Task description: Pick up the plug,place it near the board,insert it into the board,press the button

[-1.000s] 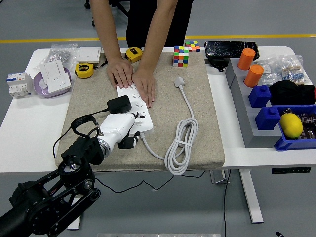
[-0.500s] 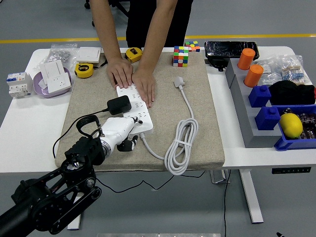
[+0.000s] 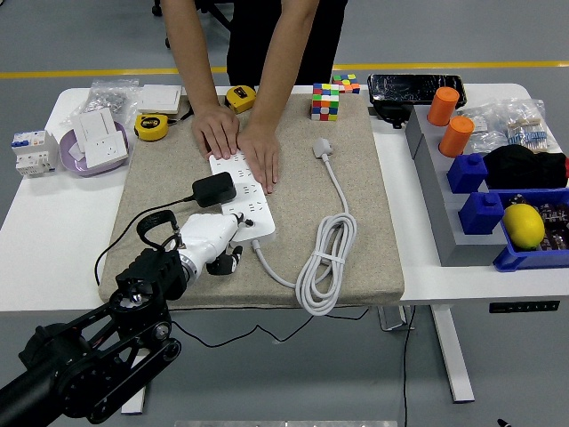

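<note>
Left hand (image 3: 212,242), white-shelled with dark fingertips, sat at lower-left centre of the frame on the beige fabric mat (image 3: 373,222), at the near end of the long white power strip (image 3: 242,194). Fingers were curled under; they held nothing that could be seen. Whether a fingertip touched the strip's button could not be told.

Black plug adapter (image 3: 214,189) stood seated in the strip just above the hand, its thin black cord looping left and down past the wrist.

A person at the frame's top pressed both hands (image 3: 238,142) flat on the strip's far end.

The strip's own white cable coil (image 3: 327,258) lay right of centre on the mat, with its white plug (image 3: 323,148) above it. A multicoloured puzzle cube (image 3: 326,101) stood at the mat's upper edge.
</note>
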Robot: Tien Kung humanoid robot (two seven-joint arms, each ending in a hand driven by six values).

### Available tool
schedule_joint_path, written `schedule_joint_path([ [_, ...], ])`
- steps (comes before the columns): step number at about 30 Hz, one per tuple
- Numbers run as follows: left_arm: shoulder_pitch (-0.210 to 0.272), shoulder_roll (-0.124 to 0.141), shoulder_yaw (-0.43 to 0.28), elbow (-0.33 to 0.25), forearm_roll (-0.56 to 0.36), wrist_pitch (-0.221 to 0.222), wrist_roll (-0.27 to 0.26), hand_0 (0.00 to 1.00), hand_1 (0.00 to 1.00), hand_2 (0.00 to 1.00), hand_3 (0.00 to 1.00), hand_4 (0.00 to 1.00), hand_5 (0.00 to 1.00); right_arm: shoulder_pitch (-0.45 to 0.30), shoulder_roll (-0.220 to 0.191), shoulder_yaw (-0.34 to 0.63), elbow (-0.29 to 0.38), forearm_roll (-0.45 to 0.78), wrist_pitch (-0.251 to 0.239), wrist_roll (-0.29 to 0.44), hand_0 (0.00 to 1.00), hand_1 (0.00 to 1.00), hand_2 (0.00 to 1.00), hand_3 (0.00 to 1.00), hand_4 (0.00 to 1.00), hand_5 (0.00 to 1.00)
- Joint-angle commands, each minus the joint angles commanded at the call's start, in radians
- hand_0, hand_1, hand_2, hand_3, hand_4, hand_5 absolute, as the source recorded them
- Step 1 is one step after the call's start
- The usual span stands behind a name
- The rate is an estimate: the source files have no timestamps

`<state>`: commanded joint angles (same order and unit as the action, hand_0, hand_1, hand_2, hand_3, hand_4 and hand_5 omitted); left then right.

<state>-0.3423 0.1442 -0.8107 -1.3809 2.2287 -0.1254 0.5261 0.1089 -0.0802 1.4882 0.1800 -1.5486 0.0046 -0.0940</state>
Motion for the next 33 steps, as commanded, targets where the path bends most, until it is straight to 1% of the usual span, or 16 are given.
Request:
schedule_joint_path([
  [4,-0.001,0.003,-0.001,-0.001,0.001,-0.01,0.005,0.158,0.041,0.144,0.74,0.479,0.018,-0.001,0.0,0.003,0.0,-0.001,0.0,-0.001,0.822,0.733,0.741,0.775,0.998,0.921],
  [9,0.005,0.004,-0.022,-0.032,0.027,0.026,-0.015,0.158,0.041,0.144,0.74,0.479,0.018,0.0,0.001,0.003,0.0,0.0,0.0,0.0,0.822,0.733,0.741,0.775,0.998,0.921],
  [10,0.011,0.005,-0.033,-0.051,0.039,0.053,-0.036,0.215,0.062,0.173,0.711,0.56,0.227,0.0,0.002,0.002,0.0,0.001,0.0,0.0,0.822,0.733,0.741,0.775,0.998,0.921],
  [14,0.043,0.004,-0.075,-0.118,0.04,0.135,-0.094,0.215,0.062,0.173,0.711,0.56,0.227,0.002,0.002,0.001,0.0,0.003,-0.001,0.002,0.822,0.733,0.741,0.775,0.998,0.921],
  [15,0.059,0.002,-0.096,-0.141,0.04,0.166,-0.12,0.215,0.062,0.173,0.711,0.56,0.227,0.002,0.002,0.002,0.0,0.002,-0.001,0.001,0.822,0.733,0.741,0.775,0.998,0.921],
  [16,0.076,-0.001,-0.117,-0.161,0.035,0.197,-0.15,0.323,0.189,0.284,0.698,0.769,0.319,0.002,0.002,0.002,0.0,0.001,-0.001,0.001,0.824,0.733,0.741,0.775,0.998,0.921],
  [17,0.087,-0.003,-0.13,-0.172,0.027,0.218,-0.171,0.323,0.189,0.284,0.698,0.769,0.319,0.002,0.002,0.003,0.0,0.001,0.0,0.001,0.824,0.733,0.741,0.775,0.998,0.921],
  [19,0.129,-0.013,-0.179,-0.198,-0.033,0.283,-0.238,0.323,0.189,0.284,0.698,0.769,0.319,0.001,0.003,0.005,0.0,0.0,-0.001,0.002,0.824,0.733,0.741,0.775,0.998,0.921],
  [21,0.175,-0.025,-0.231,-0.202,-0.11,0.345,-0.316,0.323,0.189,0.284,0.698,0.769,0.319,0.0,0.003,0.006,0.0,0.0,-0.001,0.001,0.824,0.733,0.741,0.775,0.998,0.921],
  [22,0.2,-0.03,-0.258,-0.198,-0.155,0.371,-0.356,0.837,0.796,0.747,0.857,0.93,0.409,-0.001,0.004,0.007,0.0,0.0,-0.001,0.001,0.824,0.733,0.74,0.775,0.998,0.921],
  [23,0.224,-0.034,-0.279,-0.191,-0.2,0.392,-0.397,0.837,0.796,0.747,0.857,0.93,0.409,-0.002,0.005,0.007,0.0,0.002,-0.001,0.002,0.824,0.733,0.74,0.775,0.998,0.921],
  [25,0.246,-0.033,-0.285,-0.18,-0.278,0.406,-0.469,0.837,0.796,0.747,0.857,0.93,0.409,-0.003,0.006,0.007,0.0,0.004,-0.002,0.002,0.824,0.733,0.74,0.775,0.998,0.921],
  [27,0.275,-0.024,-0.272,-0.177,-0.363,0.386,-0.552,0.837,0.796,0.747,0.857,0.93,0.409,-0.003,0.006,0.009,0.0,0.003,-0.002,0.002,0.824,0.733,0.74,0.775,0.998,0.921],
  [28,0.286,-0.02,-0.271,-0.178,-0.408,0.377,-0.595,0.998,0.998,0.998,0.966,0.998,0.578,-0.003,0.006,0.008,0.0,0.005,-0.002,0.002,0.823,0.733,0.741,0.775,0.998,0.921],
  [30,0.311,-0.018,-0.284,-0.181,-0.493,0.364,-0.662,0.998,0.998,0.998,0.966,0.998,0.578,-0.003,0.006,0.006,0.0,0.008,-0.002,0.003,0.823,0.733,0.741,0.775,0.998,0.921],
  [33,0.332,-0.017,-0.292,-0.17,-0.623,0.362,-0.677,0.998,0.998,0.998,0.966,0.998,0.578,-0.002,0.005,0.003,0.0,0.011,-0.002,0.004,0.823,0.733,0.741,0.775,0.998,0.921],
])
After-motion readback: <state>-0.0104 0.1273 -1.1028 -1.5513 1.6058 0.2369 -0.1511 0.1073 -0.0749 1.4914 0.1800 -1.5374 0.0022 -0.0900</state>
